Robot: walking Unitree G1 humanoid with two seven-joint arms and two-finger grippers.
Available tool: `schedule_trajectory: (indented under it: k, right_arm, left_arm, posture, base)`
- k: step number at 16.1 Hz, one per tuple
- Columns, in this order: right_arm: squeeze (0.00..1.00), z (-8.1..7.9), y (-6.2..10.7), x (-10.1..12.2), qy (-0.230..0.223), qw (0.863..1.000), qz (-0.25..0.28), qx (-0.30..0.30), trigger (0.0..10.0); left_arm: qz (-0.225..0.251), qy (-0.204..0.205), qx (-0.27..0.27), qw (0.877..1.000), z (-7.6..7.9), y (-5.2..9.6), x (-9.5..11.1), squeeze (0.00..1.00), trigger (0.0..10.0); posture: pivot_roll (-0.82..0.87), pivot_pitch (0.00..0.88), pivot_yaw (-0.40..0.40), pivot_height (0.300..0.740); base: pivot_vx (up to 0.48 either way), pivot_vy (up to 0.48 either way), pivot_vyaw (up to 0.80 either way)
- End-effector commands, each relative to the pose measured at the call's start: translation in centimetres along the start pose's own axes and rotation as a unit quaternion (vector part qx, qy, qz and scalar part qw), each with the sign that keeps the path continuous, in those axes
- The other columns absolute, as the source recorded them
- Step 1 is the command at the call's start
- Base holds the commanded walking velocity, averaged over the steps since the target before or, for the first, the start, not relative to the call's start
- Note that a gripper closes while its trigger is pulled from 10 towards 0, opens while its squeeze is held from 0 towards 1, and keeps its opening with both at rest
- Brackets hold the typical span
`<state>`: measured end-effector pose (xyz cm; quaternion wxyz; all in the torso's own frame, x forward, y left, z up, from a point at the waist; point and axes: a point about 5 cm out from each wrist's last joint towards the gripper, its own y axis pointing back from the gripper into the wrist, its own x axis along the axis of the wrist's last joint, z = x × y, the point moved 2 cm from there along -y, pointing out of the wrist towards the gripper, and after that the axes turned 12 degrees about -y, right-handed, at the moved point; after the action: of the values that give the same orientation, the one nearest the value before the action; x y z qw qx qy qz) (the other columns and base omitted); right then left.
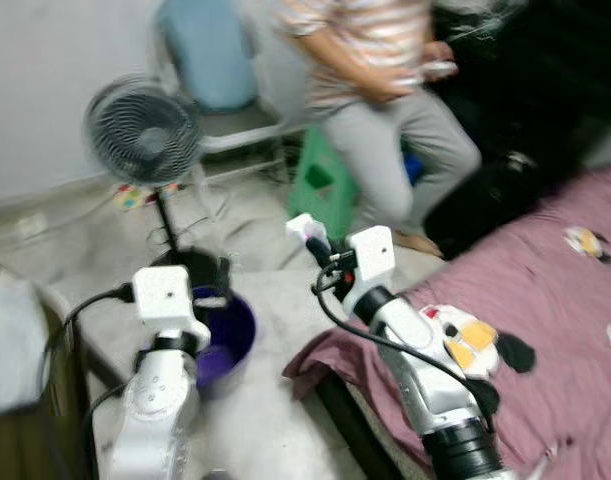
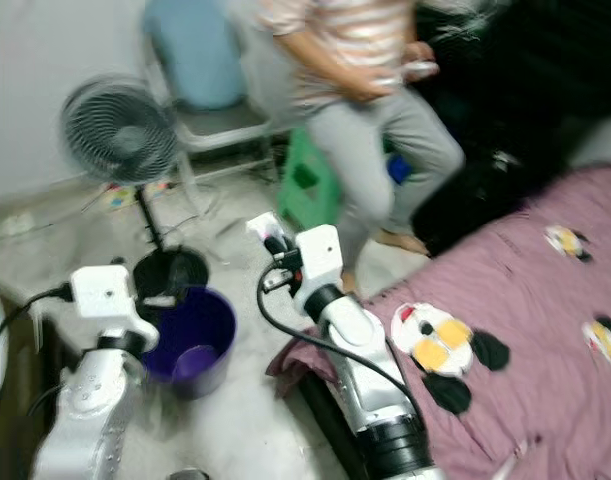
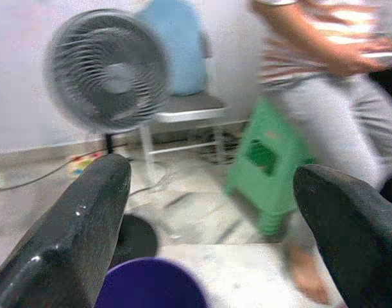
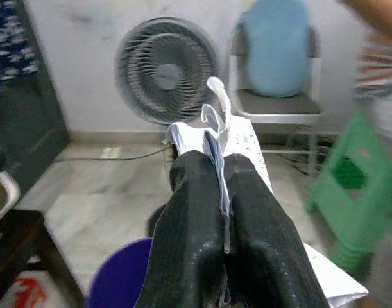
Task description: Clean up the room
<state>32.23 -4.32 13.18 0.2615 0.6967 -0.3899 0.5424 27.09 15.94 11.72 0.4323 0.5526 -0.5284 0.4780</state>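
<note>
A crumpled piece of white paper (image 4: pixel 212 131) is pinched between the closed fingers of the right gripper (image 1: pixel 318 243). The paper's long axis runs along the fingers, and its loose end sticks out past the fingertips, pointing away from the robot toward the far side of the room. In the left eye view it is seen above the floor, just right of the purple bucket (image 1: pixel 225 335) and not over it. The right arm (image 1: pixel 415 350) is stretched forward and to the left from the lower right, over the near corner of the bed (image 1: pixel 545 300), with its wrist raised.

The left gripper (image 3: pixel 212 212) is held with its fingers (image 3: pixel 74 231) spread wide and nothing between them. It is aimed over the near rim of the purple bucket, with the left arm (image 1: pixel 160 390) reaching forward from the lower left.

The bucket stands on the floor near the round black base of a standing fan (image 1: pixel 143 130), which is placed at the far left. Behind the fan, a chair with a blue cushion (image 1: pixel 207 55) is set against the wall. A green stool (image 1: pixel 325 185) is seen further right, and a person in a striped top and grey trousers (image 1: pixel 385 110) is beside it, blurred. The bed, covered in a mauve sheet with cartoon prints, lies at the right.
</note>
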Motion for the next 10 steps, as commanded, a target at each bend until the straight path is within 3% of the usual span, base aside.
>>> schedule_trajectory:
  k: [1,10]
  right_arm:
    - [0.00,-0.1,-0.2,0.2,0.005,1.000,0.004,0.002,10.0]
    - [0.00,0.1,-0.2,0.4,0.018,1.000,0.009,0.000,10.0]
  left_arm:
    - [0.003,0.001,-0.001,1.000,0.0,0.1,0.2,0.00,10.0]
    - [0.026,0.046,-0.015,0.999,1.1,-1.0,1.7,0.00,10.0]
  posture:
    - [0.03,0.047,-0.093,0.740]
    - [0.00,0.034,-0.095,0.740]
  base:
    - [0.000,0.000,0.80]
    - [0.000,0.000,0.80]
